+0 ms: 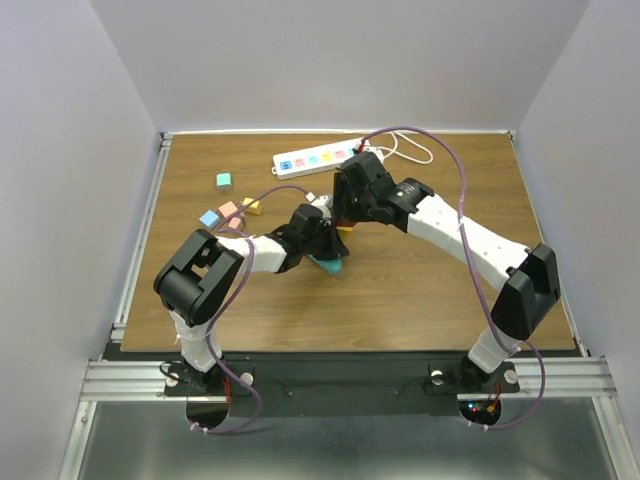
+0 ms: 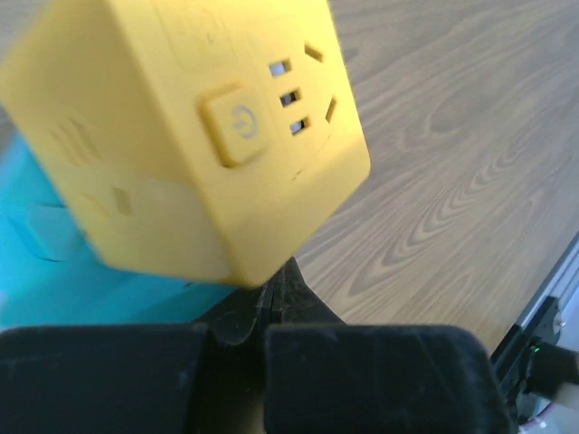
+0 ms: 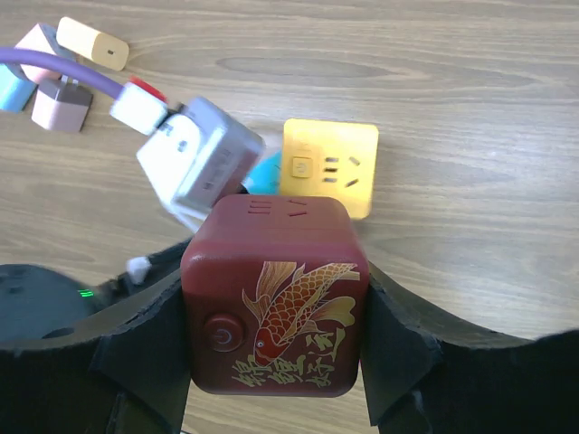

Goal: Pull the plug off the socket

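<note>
The wooden table [image 1: 420, 290] carries everything, and the left arm [image 1: 200, 275] and right arm [image 1: 470, 245] lean inward from the near edge until their wrists almost meet over its middle. The socket [image 1: 315, 158], a long white strip with pastel outlet faces, lies along the far edge near the centre, its thin white cord [image 1: 412, 152] looped off its right end.

The right gripper [image 3: 276, 271] is clamped on a dark red cube [image 3: 271, 307] (a carp painted on its face, a round button beside it), one black finger pressed to each side. In the right wrist view the cube hangs over bare wood, with the strip out of that view.

The left gripper [image 2: 276, 298] has its fingers pressed together, nothing visible between them. Just beyond its tips sits a yellow cube [image 2: 199, 136] with a power button and outlet slots, tilted, resting against a teal block [image 2: 54, 280].

Left of the arms lie five small pieces: a teal one [image 1: 224, 181] alone, then a blue [image 1: 209, 218], two pink [image 1: 229, 210] and a yellow [image 1: 250, 206] close together.
</note>
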`<state>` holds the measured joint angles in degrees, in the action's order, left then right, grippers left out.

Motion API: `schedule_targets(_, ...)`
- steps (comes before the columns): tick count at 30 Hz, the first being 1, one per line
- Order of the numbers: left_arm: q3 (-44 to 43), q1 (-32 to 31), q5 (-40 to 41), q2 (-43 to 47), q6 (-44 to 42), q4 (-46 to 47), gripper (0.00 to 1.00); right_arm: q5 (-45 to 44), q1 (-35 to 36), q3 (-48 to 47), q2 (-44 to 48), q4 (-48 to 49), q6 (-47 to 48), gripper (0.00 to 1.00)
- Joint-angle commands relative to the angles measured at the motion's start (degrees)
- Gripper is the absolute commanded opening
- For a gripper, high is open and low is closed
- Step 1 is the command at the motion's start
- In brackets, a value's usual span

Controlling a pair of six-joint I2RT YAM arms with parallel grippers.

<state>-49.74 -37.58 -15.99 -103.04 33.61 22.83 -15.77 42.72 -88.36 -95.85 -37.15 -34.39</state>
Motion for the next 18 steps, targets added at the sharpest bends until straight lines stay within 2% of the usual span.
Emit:
schedule_targets(1, 5.6, 0.0, 5.8, -5.6, -3.6, -22.6, 0.00, -4.0, -0.9, 0.7, 4.1, -1.5, -2.4, 0.00)
schedule_targets(6, 1.2, 0.1, 5.4, -0.7, -3.0, -26.6, 0.00, -8.0, -5.2, 8.2, 10.8, -2.9, -5.5, 0.00)
schedule_targets(8, -1.2, 0.1, 5.4, 2.4, -3.0, -28.3, 0.00, -6.9, -7.4, 9.8, 11.3, -2.9, -5.6, 0.01)
schedule_targets(15, -19.5, 0.1, 2.6, 7.6, -4.7, -37.5, 0.00, -6.3, -15.3, 13.9, 9.3, -3.0, -5.9, 0.01)
schedule_targets(18, -23.6, 0.1, 2.5, 9.3, -4.7, -40.4, 0.00, -6.4, -18.9, 15.5, 6.9, -3.0, -6.3, 0.01)
